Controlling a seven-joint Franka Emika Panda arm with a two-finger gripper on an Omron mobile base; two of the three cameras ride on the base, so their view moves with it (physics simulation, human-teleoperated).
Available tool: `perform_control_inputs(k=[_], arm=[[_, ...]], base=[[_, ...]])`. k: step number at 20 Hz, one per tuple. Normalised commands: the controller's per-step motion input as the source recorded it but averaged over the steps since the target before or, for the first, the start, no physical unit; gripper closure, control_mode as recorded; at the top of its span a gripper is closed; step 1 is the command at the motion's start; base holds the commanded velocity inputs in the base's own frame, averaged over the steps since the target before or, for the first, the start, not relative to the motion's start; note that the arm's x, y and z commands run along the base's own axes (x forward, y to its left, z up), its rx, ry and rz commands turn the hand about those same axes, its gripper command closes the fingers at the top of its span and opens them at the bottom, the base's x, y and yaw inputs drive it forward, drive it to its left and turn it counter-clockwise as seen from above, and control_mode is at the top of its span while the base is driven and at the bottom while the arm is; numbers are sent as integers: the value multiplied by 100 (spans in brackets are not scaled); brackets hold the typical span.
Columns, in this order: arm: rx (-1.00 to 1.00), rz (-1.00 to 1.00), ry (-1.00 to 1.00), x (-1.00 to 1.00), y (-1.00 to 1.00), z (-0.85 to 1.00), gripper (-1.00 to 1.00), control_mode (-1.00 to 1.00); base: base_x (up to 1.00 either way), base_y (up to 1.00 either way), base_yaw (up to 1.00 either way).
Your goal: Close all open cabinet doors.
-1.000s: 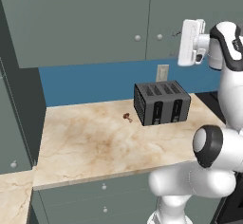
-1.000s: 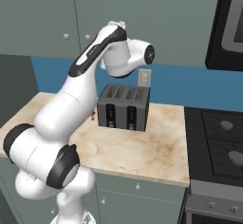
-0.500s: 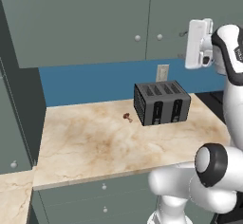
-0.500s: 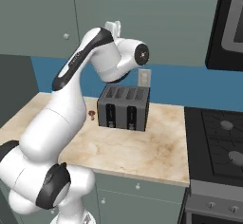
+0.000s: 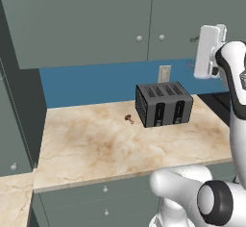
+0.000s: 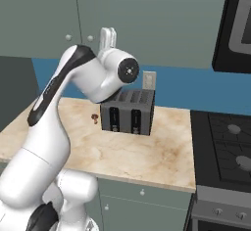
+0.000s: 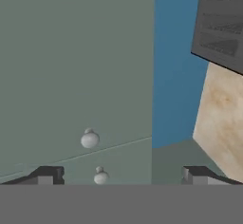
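Cabinet doors (image 5: 86, 21) fill the top of the left base view as 2 large grey-green panels meeting at a vertical seam, each with 1 small silver knob (image 5: 139, 38) low beside that seam; both panels lie flat in line with each other. In the right base view the same doors (image 6: 147, 19) span the upper frame, their knobs sitting at upper left next to the arm's raised wrist.

Below them, a black toaster (image 5: 164, 104) stands on the marble counter (image 5: 96, 144) at centre right of the left base view, near the blue back wall (image 5: 91, 84) and under a pale wall outlet (image 5: 164, 73). A small brown object (image 5: 129, 118) lies on the counter just left of the toaster, apart from it.

The arm's white hand rises at the right edge of the left base view, level with the lower edge of the doors. In the hand view the gripper (image 7: 119, 173) points at the door faces, its 2 dark fingertips (image 7: 47, 173) standing wide apart with nothing between them, so the pincer is released. 2 knobs appear in the lower left of that view, between the tips, with the toaster's dark side at upper right.

A black stove (image 6: 228, 147) occupies the right side of the right base view.
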Motion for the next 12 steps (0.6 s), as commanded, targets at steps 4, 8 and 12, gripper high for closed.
perform_control_inputs(k=[4, 8, 12], arm=[[-13, 0, -2, -63, 0, 0, -100, -100], [-18, 0, -4, -65, 1, 0, -100, -100], [-21, 0, -4, -63, 4, 0, -100, -100]], base=[[0, 0, 0], [0, 0, 0], [0, 0, 0]])
